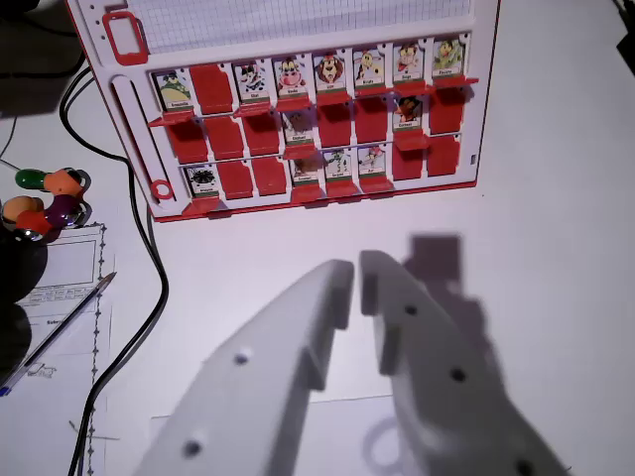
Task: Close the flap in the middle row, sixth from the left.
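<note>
A red and white flap board (pixel 139 119) lies at the top of the wrist view with three rows of flaps. In the middle row two picture flaps stand up: one near the centre (pixel 298 127) and one toward the wrist view's right (pixel 408 111). The other flaps in that row lie flat and red. My white gripper (pixel 357 270) fills the lower middle, well short of the board's near edge. Its fingertips are almost touching and nothing is between them.
A black cable (pixel 157 288) curves down the wrist view's left beside the board. A pen (pixel 60 332) lies on printed paper (pixel 69 268) at lower left. Coloured beads (pixel 50 198) sit at the left edge. White tabletop surrounds the gripper.
</note>
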